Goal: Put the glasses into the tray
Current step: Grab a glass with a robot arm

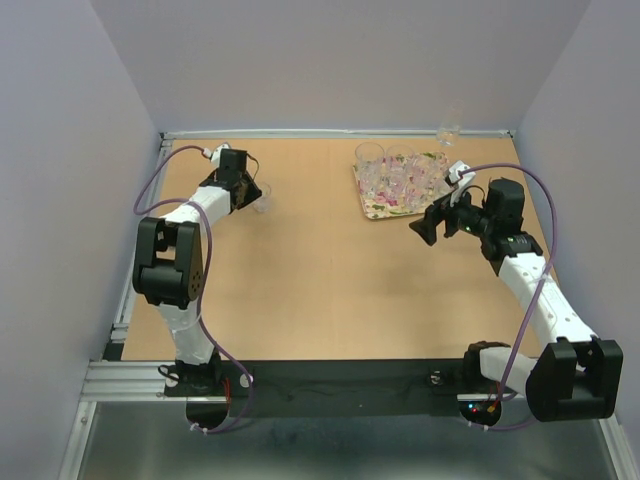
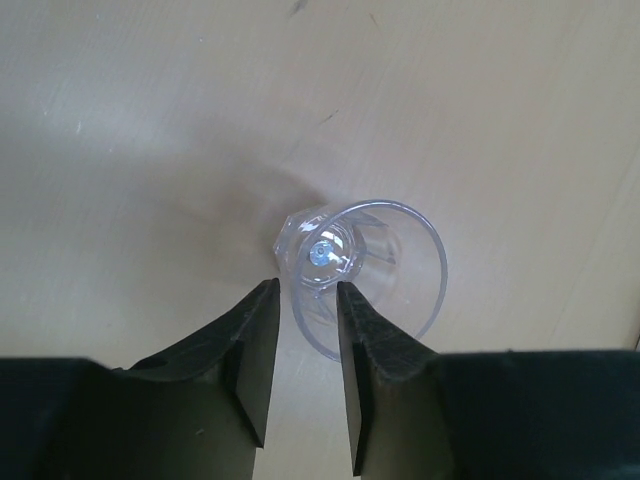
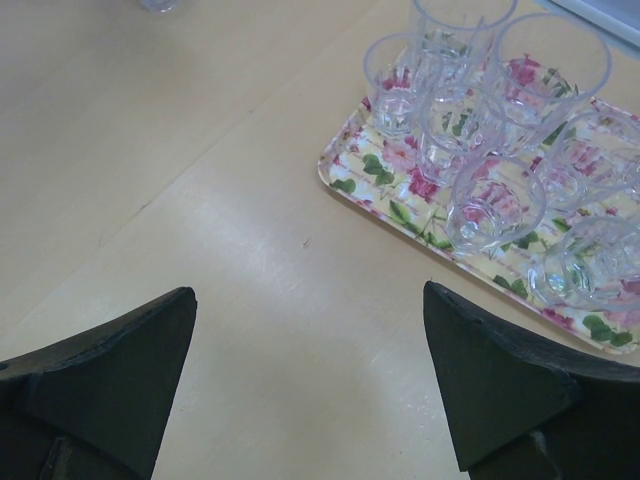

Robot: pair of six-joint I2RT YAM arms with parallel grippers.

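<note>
One clear glass [image 1: 263,197] stands apart on the wooden table at the far left. In the left wrist view this glass [image 2: 385,265] is seen from above. My left gripper [image 1: 251,190] [image 2: 306,285] is closed to a narrow gap astride its near wall, one finger inside the rim and one outside. The flowered tray [image 1: 383,209] at the far right holds several clear glasses [image 1: 400,172]; the right wrist view shows the tray [image 3: 345,165] and glasses [image 3: 495,205] too. My right gripper [image 1: 424,229] [image 3: 309,292] is wide open and empty, just in front of the tray.
Another clear glass [image 1: 448,132] stands at the back wall, behind the tray's right end. Grey walls close in the table on three sides. Purple cables loop off both arms.
</note>
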